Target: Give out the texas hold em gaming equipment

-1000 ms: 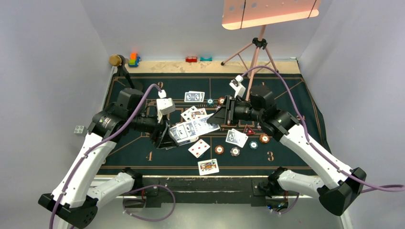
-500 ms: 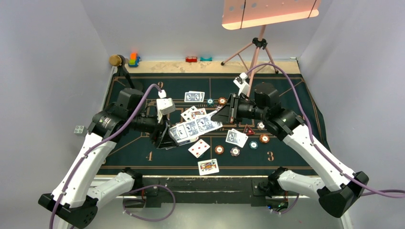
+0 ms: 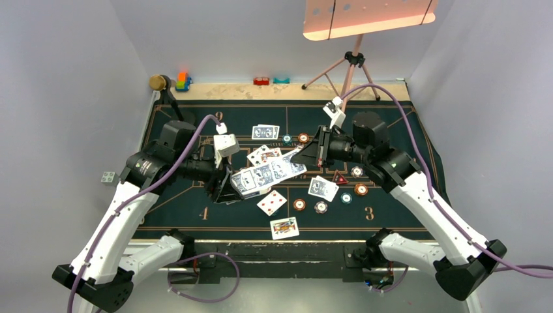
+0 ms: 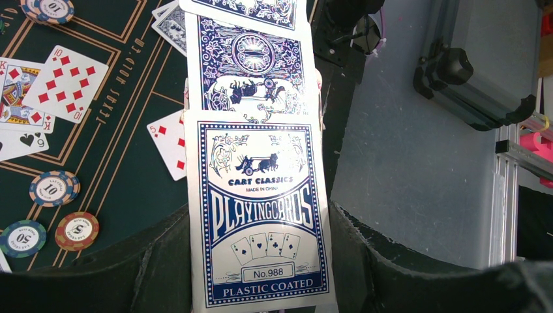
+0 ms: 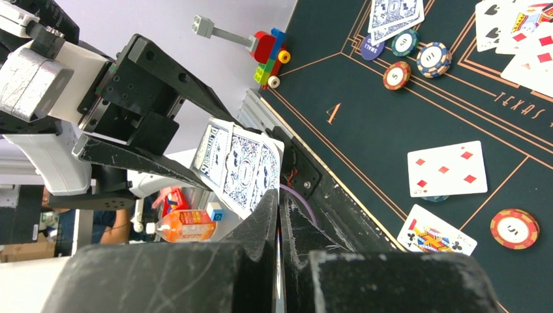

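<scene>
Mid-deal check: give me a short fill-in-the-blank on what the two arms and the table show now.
1. The left fingers hold the deck, its backs printed in ____.
2. The right fingers are ____ (open/shut) on one card of that deck.
3. The face-up five on the mat is of ____.
Missing: blue; shut; diamonds.

The cards (image 4: 257, 195) hide where the left gripper (image 3: 224, 187) grips them; the top 1 runs off the upper edge. From above, chip (image 3: 299, 204) values are unreadable.
</scene>
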Controlling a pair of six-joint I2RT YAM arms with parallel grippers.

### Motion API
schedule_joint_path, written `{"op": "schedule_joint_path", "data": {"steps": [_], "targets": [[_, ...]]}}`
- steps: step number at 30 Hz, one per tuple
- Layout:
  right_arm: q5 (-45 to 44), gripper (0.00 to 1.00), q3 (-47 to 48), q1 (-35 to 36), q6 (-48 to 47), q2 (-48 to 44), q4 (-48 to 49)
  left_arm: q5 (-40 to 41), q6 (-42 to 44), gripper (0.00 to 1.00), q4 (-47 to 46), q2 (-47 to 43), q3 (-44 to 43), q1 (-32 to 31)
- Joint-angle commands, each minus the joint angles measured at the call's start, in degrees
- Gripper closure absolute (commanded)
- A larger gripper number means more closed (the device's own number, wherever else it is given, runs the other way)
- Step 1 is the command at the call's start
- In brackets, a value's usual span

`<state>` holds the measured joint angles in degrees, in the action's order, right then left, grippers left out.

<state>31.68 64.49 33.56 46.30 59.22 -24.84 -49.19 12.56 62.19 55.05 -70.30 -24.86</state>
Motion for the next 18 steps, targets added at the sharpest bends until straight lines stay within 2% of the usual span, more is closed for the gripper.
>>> {"op": "schedule_joint_path", "data": {"steps": [1, 6, 18], "targets": [[1.3, 0.98, 1.7, -0.5, -0.2, -1.1, 0.9, -1.4, 0.0, 1.00, -1.1, -0.9, -2.8, 0.3], [1.8, 1.00, 3.5, -1.0, 0.2, -1.4, 1.2, -1.4, 0.1, 1.00, -1.2, -1.0, -2.5, 0.3], [6.1, 1.00, 5.4, -2.3, 4.9, 0.7, 8.8, -1.4, 0.2, 1.00, -0.9, -1.4, -2.3, 0.3]]}}
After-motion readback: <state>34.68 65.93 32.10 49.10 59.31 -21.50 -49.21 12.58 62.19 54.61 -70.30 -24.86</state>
